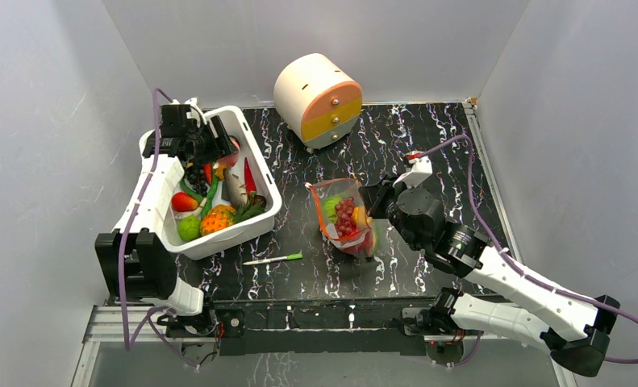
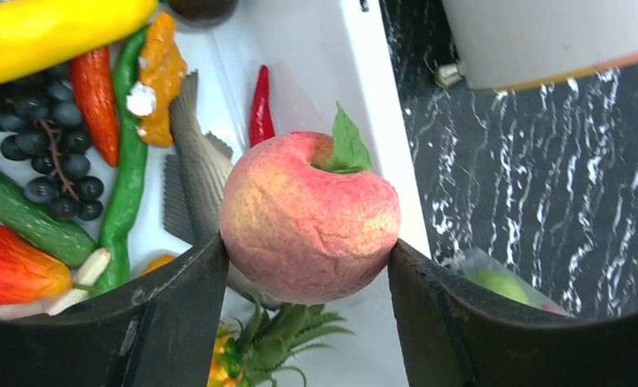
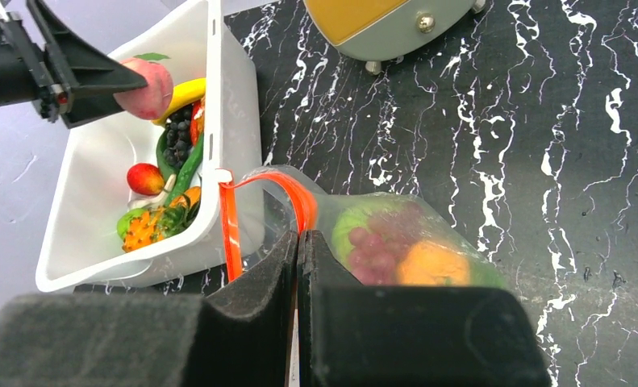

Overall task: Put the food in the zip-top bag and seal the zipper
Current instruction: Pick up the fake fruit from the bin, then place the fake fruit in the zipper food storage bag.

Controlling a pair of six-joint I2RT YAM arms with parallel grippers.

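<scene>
Black marbled desk: left gripper pinches a peach over the left-edge bin; right gripper, pressed together, seemingly pins the zip-top bag upright for loading.

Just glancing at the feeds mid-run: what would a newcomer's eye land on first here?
The big pink-red peach pinched in the left claw, hanging over the white bin on the left. Next, the zip-top bag at table centre, its red-orange zipper gaping open, with green, purple and orange food inside and the right claw shut on its mouth edge.
</scene>
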